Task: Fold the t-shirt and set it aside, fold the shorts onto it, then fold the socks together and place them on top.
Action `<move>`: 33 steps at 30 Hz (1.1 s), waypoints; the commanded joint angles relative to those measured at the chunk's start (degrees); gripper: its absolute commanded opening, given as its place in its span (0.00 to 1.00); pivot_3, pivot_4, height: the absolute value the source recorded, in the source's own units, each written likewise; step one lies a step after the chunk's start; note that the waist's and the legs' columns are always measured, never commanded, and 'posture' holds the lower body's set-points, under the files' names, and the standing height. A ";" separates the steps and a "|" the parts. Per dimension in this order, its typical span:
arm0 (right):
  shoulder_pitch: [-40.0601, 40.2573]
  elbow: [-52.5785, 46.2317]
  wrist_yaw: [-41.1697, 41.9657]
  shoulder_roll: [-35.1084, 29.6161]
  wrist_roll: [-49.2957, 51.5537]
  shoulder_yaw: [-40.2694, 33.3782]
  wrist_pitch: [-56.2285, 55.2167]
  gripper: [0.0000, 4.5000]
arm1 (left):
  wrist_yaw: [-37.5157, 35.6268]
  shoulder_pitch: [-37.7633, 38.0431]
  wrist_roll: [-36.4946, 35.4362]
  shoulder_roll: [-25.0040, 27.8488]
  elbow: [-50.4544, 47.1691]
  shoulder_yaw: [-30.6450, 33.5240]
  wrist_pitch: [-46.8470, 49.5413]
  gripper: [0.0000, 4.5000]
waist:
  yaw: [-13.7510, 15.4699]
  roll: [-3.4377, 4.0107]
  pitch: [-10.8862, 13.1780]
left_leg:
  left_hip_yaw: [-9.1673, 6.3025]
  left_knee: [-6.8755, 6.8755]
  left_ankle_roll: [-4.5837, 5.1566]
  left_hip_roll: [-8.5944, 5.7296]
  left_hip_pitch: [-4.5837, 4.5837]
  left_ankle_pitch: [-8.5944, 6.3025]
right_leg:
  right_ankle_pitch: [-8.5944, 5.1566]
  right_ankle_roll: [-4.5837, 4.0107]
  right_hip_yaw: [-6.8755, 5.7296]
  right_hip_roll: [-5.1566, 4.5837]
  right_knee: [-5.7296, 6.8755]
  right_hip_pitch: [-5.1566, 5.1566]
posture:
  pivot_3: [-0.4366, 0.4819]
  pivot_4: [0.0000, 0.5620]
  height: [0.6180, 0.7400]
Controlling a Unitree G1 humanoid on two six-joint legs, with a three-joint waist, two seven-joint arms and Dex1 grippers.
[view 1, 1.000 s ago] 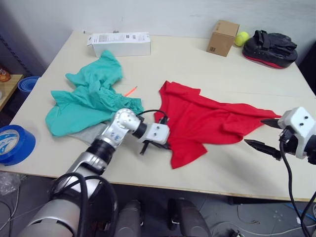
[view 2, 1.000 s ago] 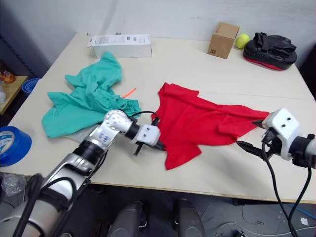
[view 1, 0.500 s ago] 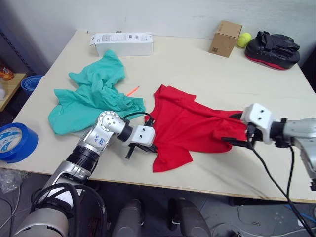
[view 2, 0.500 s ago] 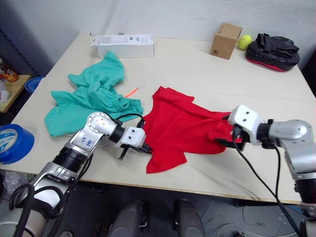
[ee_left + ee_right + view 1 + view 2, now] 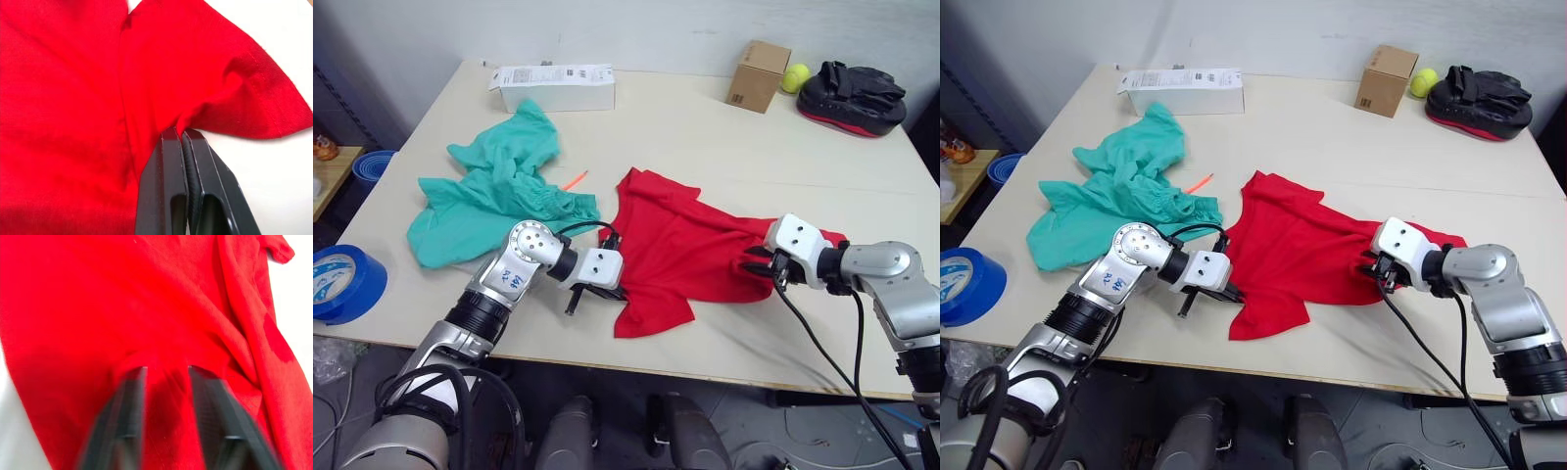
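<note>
A roll of blue tape (image 5: 347, 285) sits at the left edge of the desk (image 5: 705, 147). The shorts (image 5: 494, 191) lie crumpled on the left half of the desk, with a white box (image 5: 556, 86) behind them near the far edge and a small orange item (image 5: 573, 180) just beside their right side. The left pincer (image 5: 182, 139) is clenched on a fold of the t-shirt (image 5: 695, 245) at its near-left edge, beside a short sleeve; both fingers (image 5: 164, 166) press together with red cloth pinched between the tips. The t-shirt lies rumpled at the desk's centre, spread toward the right, apart from the shorts. The right pincer (image 5: 166, 369) rests on the t-shirt's right portion with its fingers (image 5: 129, 401) parted, red cloth visible between them. At the far right corner stand a cardboard box (image 5: 757, 74), a yellow-green ball (image 5: 793, 76) and a black pad (image 5: 850, 96).
</note>
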 commanded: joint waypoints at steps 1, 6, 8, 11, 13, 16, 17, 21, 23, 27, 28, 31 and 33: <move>-0.08 -0.81 -0.10 -0.03 -0.18 -0.99 -0.84 0.01 | 0.37 0.34 -0.09 0.28 -1.57 0.52 0.29 0.00 | -0.01 0.00 0.00 | 0.00 0.00 0.00 0.00 0.00 0.00 | 0.00 0.00 0.00 0.00 0.00 0.00 | 0.48 0.27 1.00; 2.00 -3.98 1.14 -0.09 4.26 -4.29 1.60 0.01 | 0.44 0.36 -0.25 0.26 -1.61 0.54 0.33 0.00 | 0.00 0.00 0.00 | 0.00 -0.01 0.00 0.00 0.00 0.00 | 0.00 0.00 0.00 0.00 0.01 0.00 | 0.48 0.27 1.00; 2.27 -5.83 0.34 -0.11 5.67 -5.48 3.95 0.04 | 0.47 0.27 -0.23 0.17 -1.34 0.50 0.21 0.00 | -0.03 0.00 0.00 | 0.00 0.00 0.00 0.00 0.00 0.00 | 0.00 0.00 0.00 0.00 0.01 0.00 | 0.48 0.27 1.00; 2.78 -8.30 1.06 -1.01 6.77 -5.56 6.53 0.21 | 0.55 0.06 -0.17 -0.05 -0.87 0.43 0.08 0.00 | -0.08 0.00 0.00 | 0.00 0.00 0.00 0.01 0.01 0.00 | 0.00 0.00 0.00 0.00 0.02 0.00 | 0.48 0.27 1.00; 3.19 -9.54 0.91 -1.18 7.02 -5.73 7.71 0.37 | 0.58 -0.08 -0.17 -0.21 -0.72 0.39 0.08 0.00 | -0.04 0.00 0.00 | -0.01 -0.01 0.00 0.01 0.01 0.00 | 0.00 0.00 0.00 0.00 0.01 0.00 | 0.48 0.27 1.00; 3.88 -10.31 0.29 -1.19 5.82 -5.17 7.48 0.60 | 0.66 -0.30 -0.24 -0.52 -0.64 0.40 0.25 0.00 | -0.01 0.00 0.00 | -0.01 -0.01 0.00 0.01 0.00 0.00 | 0.00 0.00 0.00 -0.01 0.00 0.00 | 0.48 0.27 1.00; 4.05 -10.28 -0.19 -1.03 5.21 -4.87 7.29 0.68 | 0.69 -0.34 -0.26 -0.57 -0.63 0.42 0.25 0.00 | -0.01 0.00 0.00 | -0.01 -0.01 0.00 0.01 0.00 0.00 | 0.00 0.00 0.00 -0.01 0.00 0.00 | 0.48 0.27 1.00; 3.97 -8.78 -1.55 -0.38 2.88 -3.25 6.65 0.74 | 0.74 -0.39 -0.23 -0.63 -0.70 0.48 0.27 0.00 | -0.04 0.00 0.00 | 0.00 -0.01 0.00 0.00 0.00 0.00 | 0.00 0.00 0.00 -0.01 0.00 0.00 | 0.48 0.27 1.00; 3.72 -7.51 -2.15 0.06 1.58 -2.31 6.24 0.74 | 0.74 -0.41 -0.24 -0.61 -0.77 0.52 0.32 0.00 | -0.07 0.00 0.00 | -0.01 -0.01 0.00 0.01 0.00 0.00 | 0.00 0.00 0.00 0.00 0.00 0.00 | 0.48 0.27 1.00; 3.16 -5.13 -3.07 0.88 0.17 -1.05 5.51 0.66 | 0.76 -0.40 -0.35 -0.62 -1.10 0.61 0.67 0.00 | -0.06 0.00 0.00 | 0.00 -0.01 0.00 0.00 0.00 0.00 | 0.00 0.00 0.01 0.00 0.00 -0.01 | 0.48 0.27 1.00; 2.99 -4.57 -3.37 1.10 -0.11 -0.79 5.36 0.60 | 0.75 -0.38 -0.38 -0.58 -1.18 0.65 0.73 0.00 | -0.07 0.00 0.00 | 0.00 -0.01 0.00 0.00 0.00 0.00 | 0.00 0.00 0.00 0.00 0.00 -0.01 | 0.48 0.27 1.00; 2.58 -3.34 -4.32 1.88 -0.71 -0.56 5.05 0.37 | 0.74 -0.41 -0.44 -0.50 -1.32 0.75 0.92 0.00 | -0.08 0.00 0.00 | 0.00 -0.01 0.00 0.00 0.00 0.00 | 0.00 0.00 0.00 0.00 0.01 -0.01 | 0.48 0.27 1.00; 2.46 -2.93 -4.61 2.48 -0.47 -0.82 4.76 0.22 | 0.75 -0.38 -0.46 -0.40 -1.35 0.82 0.94 0.00 | -0.05 0.00 0.00 | 0.00 -0.01 0.00 0.00 0.00 0.00 | 0.00 0.00 0.00 0.00 0.01 -0.01 | 0.48 0.27 1.00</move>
